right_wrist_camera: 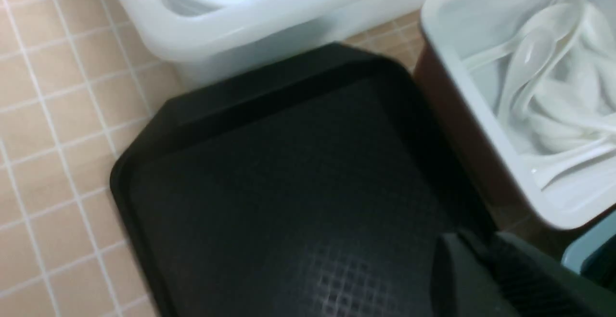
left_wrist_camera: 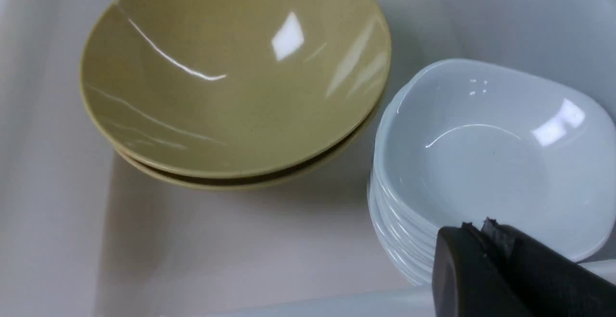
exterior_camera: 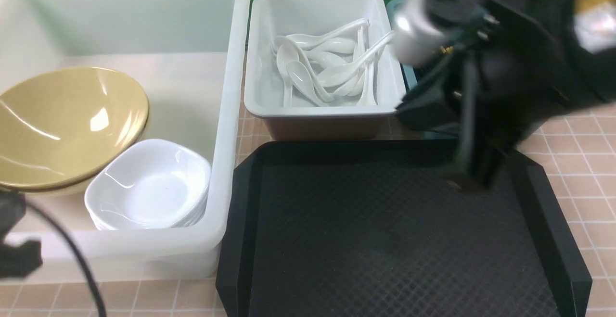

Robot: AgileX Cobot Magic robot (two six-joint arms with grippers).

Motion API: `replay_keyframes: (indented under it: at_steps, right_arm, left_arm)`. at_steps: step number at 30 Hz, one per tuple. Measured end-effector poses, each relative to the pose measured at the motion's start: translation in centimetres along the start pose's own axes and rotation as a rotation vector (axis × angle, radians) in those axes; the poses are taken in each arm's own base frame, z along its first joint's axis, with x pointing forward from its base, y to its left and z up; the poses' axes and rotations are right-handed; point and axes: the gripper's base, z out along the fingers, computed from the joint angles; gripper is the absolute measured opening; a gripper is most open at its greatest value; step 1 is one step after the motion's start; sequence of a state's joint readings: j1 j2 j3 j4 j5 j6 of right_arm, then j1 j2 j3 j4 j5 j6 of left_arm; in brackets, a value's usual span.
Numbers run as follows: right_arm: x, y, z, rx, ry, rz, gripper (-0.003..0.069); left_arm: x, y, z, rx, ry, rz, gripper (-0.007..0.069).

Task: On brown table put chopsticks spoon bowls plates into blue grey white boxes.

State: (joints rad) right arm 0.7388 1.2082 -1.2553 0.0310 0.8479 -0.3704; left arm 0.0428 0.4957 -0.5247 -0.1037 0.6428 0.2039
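Observation:
Two stacked yellow bowls (exterior_camera: 67,124) (left_wrist_camera: 231,76) and a stack of white plates (exterior_camera: 149,187) (left_wrist_camera: 486,163) sit in the large white box (exterior_camera: 231,129). Several white spoons (exterior_camera: 332,69) (right_wrist_camera: 553,91) lie in the smaller grey-white box (exterior_camera: 317,110). The edge of a blue box (exterior_camera: 406,79) (right_wrist_camera: 584,254) shows behind my right arm. My left gripper (left_wrist_camera: 476,225) is shut and empty, hovering over the near rim of the white plates. My right gripper (exterior_camera: 469,177) (right_wrist_camera: 474,240) is slightly open and empty above the far right part of the black tray (exterior_camera: 394,240). Some chopsticks are visible in the blue box.
The black tray (right_wrist_camera: 288,187) lies bare on the tiled brown table (exterior_camera: 582,144), in front of the spoon box. A black cable (exterior_camera: 72,249) crosses the near left corner. A green backdrop stands behind the boxes.

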Motion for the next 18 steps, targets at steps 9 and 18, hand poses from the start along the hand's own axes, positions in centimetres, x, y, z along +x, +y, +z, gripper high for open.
replay_keyframes:
  at_steps: [9, 18]
  right_arm:
    - [4.4, 1.9, -5.0, 0.101, -0.378, 0.060, 0.0129]
    - [5.8, 2.5, -7.7, 0.141, -0.497, 0.064, 0.0133]
  left_arm:
    - [3.3, -0.4, -1.4, -0.030, -0.175, 0.005, -0.0011]
    - [4.7, -0.6, -0.9, -0.020, -0.133, -0.005, -0.0011]
